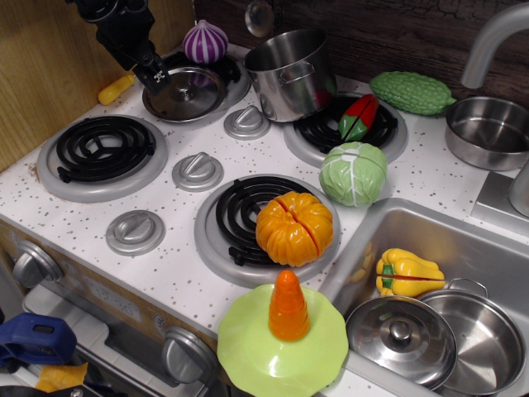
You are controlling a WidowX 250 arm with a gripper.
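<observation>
My black gripper [156, 77] comes down from the top left over the back left burner. Its tip is at the left rim of a round steel lid [185, 93] that lies on that burner. I cannot make out whether the fingers clamp the rim. A purple onion [204, 41] sits just behind the lid. To the right stands a tilted steel pot [289, 74], partly on the back right burner.
A red chili [358, 117], cabbage [354, 172] and green gourd [412, 91] lie right of the pot. A pumpkin [294, 227] sits on the front burner, a carrot [288, 306] on a green plate [248, 351]. The sink [463, 240] holds a yellow pepper [407, 273], lid [401, 339] and pan [479, 343].
</observation>
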